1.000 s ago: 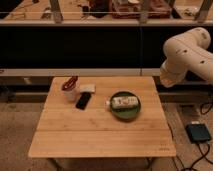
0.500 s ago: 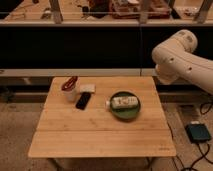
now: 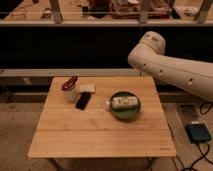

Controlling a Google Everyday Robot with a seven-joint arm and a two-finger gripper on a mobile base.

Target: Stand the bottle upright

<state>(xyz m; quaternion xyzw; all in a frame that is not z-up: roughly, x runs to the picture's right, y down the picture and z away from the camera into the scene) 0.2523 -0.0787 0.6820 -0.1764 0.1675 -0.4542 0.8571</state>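
On a green plate (image 3: 125,112), right of the middle of the wooden table (image 3: 100,137) and nearer its far edge, the bottle (image 3: 124,102) lies on its side. Its white cap points toward the left edge and reaches just past the plate's rim; its pale label faces up.

Toward the far left corner stands a white cup (image 3: 70,93) holding red items (image 3: 69,82). Just beside the cup, on its right, lies a small white block (image 3: 87,88). A flat black slab (image 3: 83,100) lies just in front of the block, between the cup and the plate.

A thick white arm (image 3: 172,67) enters from the right and hangs above the far right corner, well apart from the bottle. The gripper is out of view, so whether it is spread or closed cannot be told.

On the floor off the right edge sits a dark box (image 3: 199,133) with a cable.
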